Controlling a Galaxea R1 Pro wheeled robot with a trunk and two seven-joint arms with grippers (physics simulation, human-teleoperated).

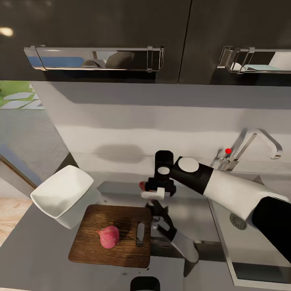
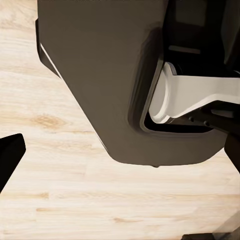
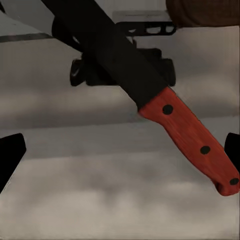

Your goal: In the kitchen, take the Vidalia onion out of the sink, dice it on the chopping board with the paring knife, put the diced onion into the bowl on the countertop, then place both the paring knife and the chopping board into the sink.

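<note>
The right gripper (image 1: 155,193) is hovering over the countertop (image 1: 44,242) just behind the far right corner of the chopping board (image 1: 111,236), its arm reaching in from the right, across the sink (image 1: 258,242). In the right wrist view the paring knife (image 3: 150,90) is lying on the grey surface directly ahead of the gripper, between the two dark fingertips (image 3: 10,155) that are showing at either edge of the frame — the fingers are spread wide, with nothing in them and no contact with the knife. The knife's long axis is running diagonally across that view, the red-brown handle nearer the camera and the dark blade pointing away towards the far corner; a brown corner of the board is showing beyond it. In the head view a small red end is peeking out beside the gripper's fingers. The Vidalia onion (image 1: 108,236) is sitting whole on the board, near its middle, well in front of the gripper, with the board's slot hole just to its right. The bowl (image 1: 64,196) is standing at the board's far left corner, touching or just beside it — which of the two I cannot tell. The left wrist view is looking down on the light wood floor (image 2: 60,190) and a dark part of the robot's own body; both dark fingertips (image 2: 9,157) of the left gripper are showing, and that gripper is spread wide.
</note>
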